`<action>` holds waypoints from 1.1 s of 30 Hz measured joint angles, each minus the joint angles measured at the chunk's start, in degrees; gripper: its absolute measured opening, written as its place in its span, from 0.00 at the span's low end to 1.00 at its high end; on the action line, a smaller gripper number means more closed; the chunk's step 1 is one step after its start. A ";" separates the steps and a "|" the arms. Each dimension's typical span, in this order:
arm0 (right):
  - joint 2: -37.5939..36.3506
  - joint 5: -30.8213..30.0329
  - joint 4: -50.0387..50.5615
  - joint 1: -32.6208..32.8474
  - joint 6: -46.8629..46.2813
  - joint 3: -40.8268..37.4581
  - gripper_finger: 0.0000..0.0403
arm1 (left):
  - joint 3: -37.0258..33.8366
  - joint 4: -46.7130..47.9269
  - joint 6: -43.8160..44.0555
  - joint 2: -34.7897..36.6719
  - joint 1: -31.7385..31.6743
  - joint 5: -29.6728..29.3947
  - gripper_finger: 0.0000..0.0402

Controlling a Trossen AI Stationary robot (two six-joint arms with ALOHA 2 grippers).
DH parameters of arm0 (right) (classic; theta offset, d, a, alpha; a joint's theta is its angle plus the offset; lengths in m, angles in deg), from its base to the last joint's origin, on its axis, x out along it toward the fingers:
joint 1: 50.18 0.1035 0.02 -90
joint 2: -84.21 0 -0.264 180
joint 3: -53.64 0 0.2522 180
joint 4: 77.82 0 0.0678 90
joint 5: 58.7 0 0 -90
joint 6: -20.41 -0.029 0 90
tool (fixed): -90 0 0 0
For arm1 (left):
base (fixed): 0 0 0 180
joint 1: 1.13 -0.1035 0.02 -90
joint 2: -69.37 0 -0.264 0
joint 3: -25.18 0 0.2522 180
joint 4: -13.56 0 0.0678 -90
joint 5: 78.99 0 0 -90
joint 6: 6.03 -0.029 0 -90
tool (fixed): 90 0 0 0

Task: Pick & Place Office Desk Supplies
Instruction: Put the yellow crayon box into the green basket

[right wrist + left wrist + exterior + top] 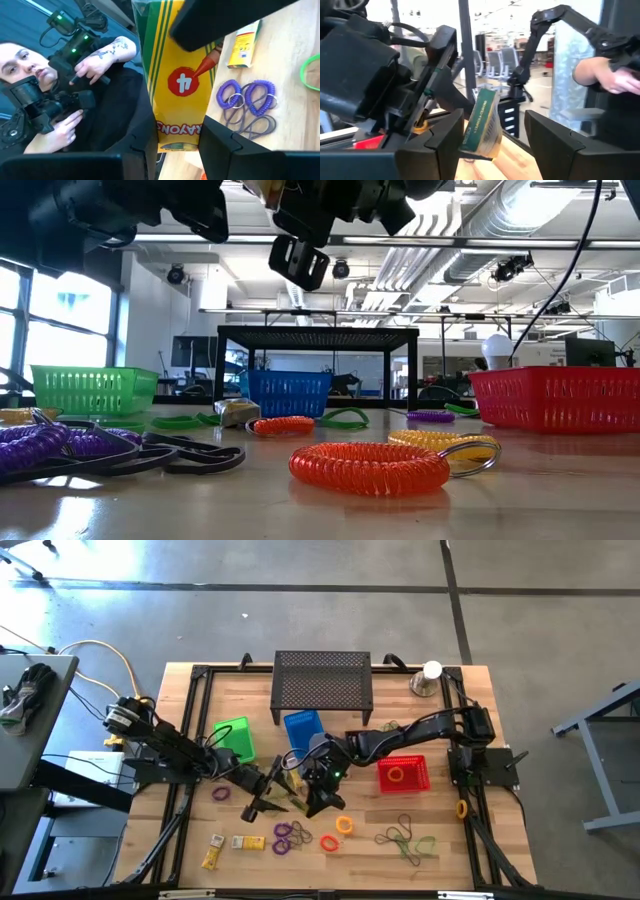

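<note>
The yellow crayon box, centre frame, reads "CRAYONS" upside down, with a white "4" in a red circle.

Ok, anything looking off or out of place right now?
The crayon packet hangs tilted in mid-air, clamped in the right end effector, with the left end effector open around it. An orange loop lies alone at the right edge of the table.

Both arms over scattered coil loops
</note>
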 joint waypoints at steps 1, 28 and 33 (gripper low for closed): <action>0.00 0.14 0.01 0.00 0.02 0.00 0.27 | 0.00 0.02 0.10 0.00 -0.17 0.12 0.47; -0.13 -0.16 2.61 0.07 -0.13 0.00 0.37 | -0.04 1.70 -0.70 0.02 -2.03 3.31 0.13; -0.13 -5.11 1.82 0.07 6.95 -0.02 0.52 | -0.04 2.14 -0.27 0.02 -2.03 3.31 0.13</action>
